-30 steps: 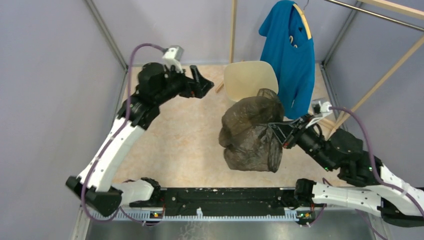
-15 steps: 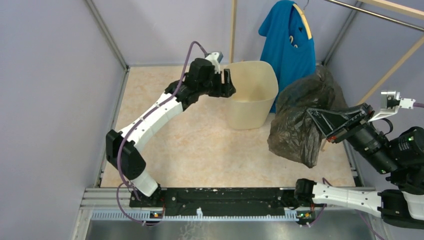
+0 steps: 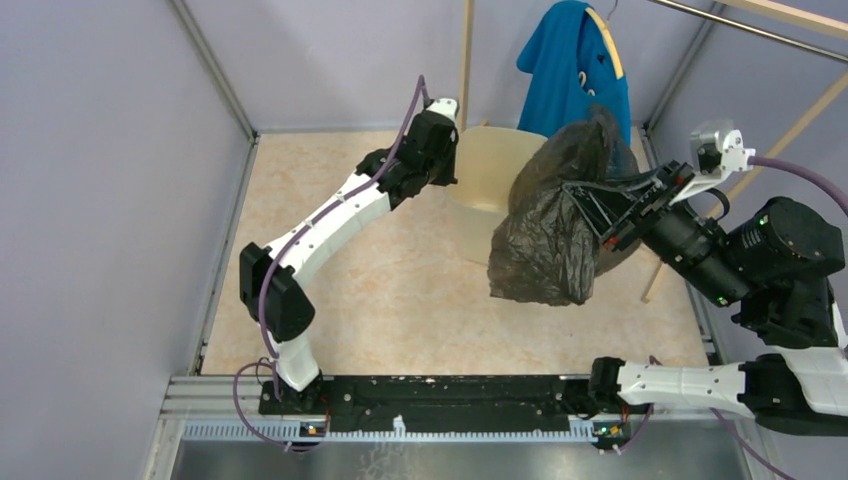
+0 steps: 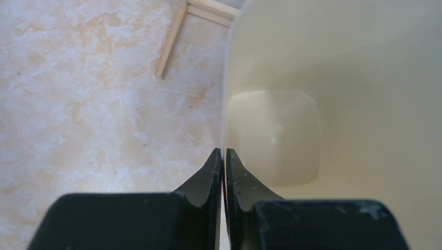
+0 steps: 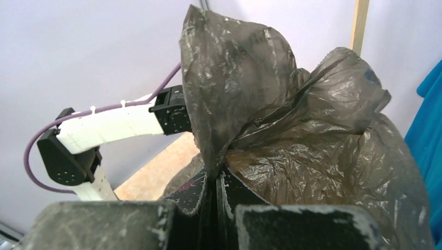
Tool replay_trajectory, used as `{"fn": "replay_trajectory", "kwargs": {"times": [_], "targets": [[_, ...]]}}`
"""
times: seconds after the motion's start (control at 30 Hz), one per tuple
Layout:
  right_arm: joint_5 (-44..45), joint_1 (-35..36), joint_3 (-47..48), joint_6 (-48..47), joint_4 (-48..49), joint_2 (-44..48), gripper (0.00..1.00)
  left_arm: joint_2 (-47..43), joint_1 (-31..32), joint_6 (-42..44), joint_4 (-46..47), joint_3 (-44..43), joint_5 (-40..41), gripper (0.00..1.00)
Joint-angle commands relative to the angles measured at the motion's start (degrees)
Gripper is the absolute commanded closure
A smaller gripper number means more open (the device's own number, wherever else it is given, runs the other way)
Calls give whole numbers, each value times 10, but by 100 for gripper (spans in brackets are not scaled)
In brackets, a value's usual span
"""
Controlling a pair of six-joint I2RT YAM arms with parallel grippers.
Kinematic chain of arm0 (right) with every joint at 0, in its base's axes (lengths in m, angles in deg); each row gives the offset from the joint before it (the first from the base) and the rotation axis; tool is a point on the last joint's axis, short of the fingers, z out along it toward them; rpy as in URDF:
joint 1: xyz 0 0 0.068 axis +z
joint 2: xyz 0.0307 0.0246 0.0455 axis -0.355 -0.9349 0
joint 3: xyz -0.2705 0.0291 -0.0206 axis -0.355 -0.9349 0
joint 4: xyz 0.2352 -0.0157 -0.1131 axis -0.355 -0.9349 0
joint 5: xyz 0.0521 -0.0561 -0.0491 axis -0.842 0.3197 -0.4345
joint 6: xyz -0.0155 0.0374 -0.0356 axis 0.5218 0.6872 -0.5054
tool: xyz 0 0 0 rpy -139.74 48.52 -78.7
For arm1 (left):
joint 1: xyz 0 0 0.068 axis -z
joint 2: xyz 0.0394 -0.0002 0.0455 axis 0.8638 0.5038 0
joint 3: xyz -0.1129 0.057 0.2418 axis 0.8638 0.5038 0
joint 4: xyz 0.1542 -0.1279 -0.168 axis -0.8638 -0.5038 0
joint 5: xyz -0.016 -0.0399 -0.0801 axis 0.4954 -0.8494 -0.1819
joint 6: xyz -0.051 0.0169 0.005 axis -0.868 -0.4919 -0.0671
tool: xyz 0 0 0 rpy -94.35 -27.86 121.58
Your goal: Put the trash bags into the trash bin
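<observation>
The cream-beige trash bin [image 3: 482,172] stands at the back of the marbled floor; its inside [image 4: 323,78] shows no contents. My left gripper [image 3: 447,152] [image 4: 224,154] is shut on the bin's left rim, with the thin wall pinched between the fingers. The trash bag [image 3: 545,240], dark, wrinkled, translucent film, hangs in the air in front of the bin's right side and covers part of it. My right gripper [image 3: 612,215] [image 5: 216,177] is shut on a gathered fold of the bag [image 5: 292,130], which billows above and around the fingers.
A blue T-shirt [image 3: 580,70] hangs on a hanger from the wooden rack [image 3: 466,60] just behind the bin. The rack's wooden foot strips [image 4: 172,39] lie on the floor left of the bin. Grey walls close in on the left, back and right.
My left gripper reached the bin's left rim and closed on it. My right arm lifted the bag off the floor and carried it left toward the bin.
</observation>
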Motion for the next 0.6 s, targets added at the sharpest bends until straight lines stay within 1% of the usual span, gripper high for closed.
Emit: {"fn": "replay_trajectory", "kwargs": {"times": [0.0,0.1,0.27,0.37,0.47,0.57], "targets": [[14,-1,38,-56,54,-28,100,-33,2,17,-33,-4,15,94],[12,-2,52,-77,83,-59,100,-62,2,19,-50,14,11,100],[10,-2,82,-126,132,-132,100,-133,2,17,-69,71,-26,100],[10,-1,102,-145,155,-171,100,-172,2,17,-83,97,-27,100],[6,-2,106,-161,186,-197,100,-209,2,21,-84,130,-29,100],[24,-2,99,-172,208,-212,100,-241,2,12,-75,175,-41,100]]}}
